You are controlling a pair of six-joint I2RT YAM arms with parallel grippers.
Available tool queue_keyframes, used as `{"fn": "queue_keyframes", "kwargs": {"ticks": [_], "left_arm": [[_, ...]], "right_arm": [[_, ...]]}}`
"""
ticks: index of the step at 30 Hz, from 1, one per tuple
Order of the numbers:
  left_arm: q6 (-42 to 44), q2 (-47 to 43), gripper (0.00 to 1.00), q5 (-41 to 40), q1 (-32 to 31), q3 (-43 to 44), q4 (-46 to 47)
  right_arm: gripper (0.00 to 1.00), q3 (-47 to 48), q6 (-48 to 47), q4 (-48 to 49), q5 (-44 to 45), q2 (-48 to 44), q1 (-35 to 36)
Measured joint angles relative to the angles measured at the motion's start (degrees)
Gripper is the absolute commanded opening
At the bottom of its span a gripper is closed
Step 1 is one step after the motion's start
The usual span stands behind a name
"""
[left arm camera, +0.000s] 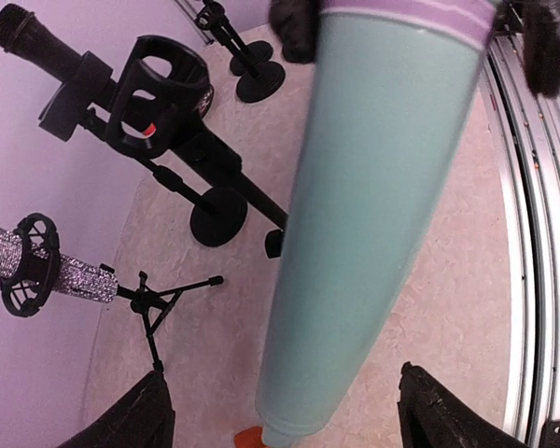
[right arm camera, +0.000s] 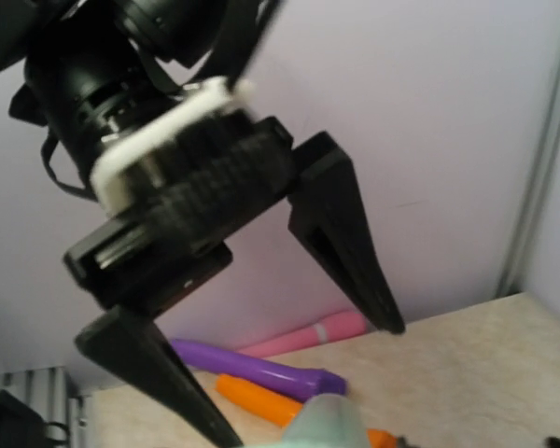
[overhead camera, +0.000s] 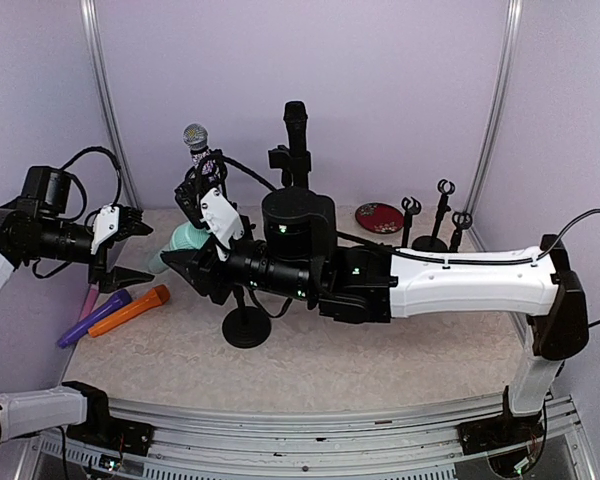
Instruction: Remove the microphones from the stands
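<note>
My right gripper is shut on the head end of a teal microphone, holding it in the air left of an empty round-based stand. In the left wrist view the teal microphone points its tail between the fingers of my left gripper, which is open and not touching it. The stand's empty clip shows behind. The right wrist view shows the teal tail facing the open left gripper; my right fingers are hidden there.
A black microphone and a glittery silver one sit in stands at the back. Purple, orange and pink microphones lie at the left. A red disc and small round-based stands are at back right.
</note>
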Motion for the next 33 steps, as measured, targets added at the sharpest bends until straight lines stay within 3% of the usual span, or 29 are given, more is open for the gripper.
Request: {"fn": "queue_keyframes", "kwargs": {"ticks": [7, 10, 15, 16, 21, 26, 33], "left_arm": [[1.2, 0.1, 0.56, 0.8, -1.7, 0.0, -2.3], [1.3, 0.1, 0.43, 0.8, -1.9, 0.0, -2.3], [1.5, -0.4, 0.27, 0.4, -1.9, -0.3, -1.5], [1.2, -0.8, 0.26, 0.0, -2.2, -0.8, -1.0], [0.8, -2.5, 0.14, -4.5, -1.2, -5.8, 1.0], [1.9, -3.0, 0.1, -10.3, 3.7, -15.2, 4.4], [3.9, -2.3, 0.1, -17.7, 12.0, -29.9, 11.3]], "right_arm": [[0.0, 4.1, 4.9, 2.4, -6.1, 4.5, -2.0], [0.02, 5.7, 5.9, 2.7, -7.6, 5.7, -2.1], [0.8, 6.1, 6.8, 3.1, -8.8, 6.1, -2.1], [0.84, 6.0, 7.0, 3.4, -8.8, 6.1, -2.1], [0.88, 1.0, 6.3, 6.1, -7.2, 3.2, -2.1], [0.89, -5.6, 5.3, 7.8, -4.5, -3.3, -2.1], [0.79, -16.0, 5.0, 11.7, 3.1, -14.4, -2.2]]}}
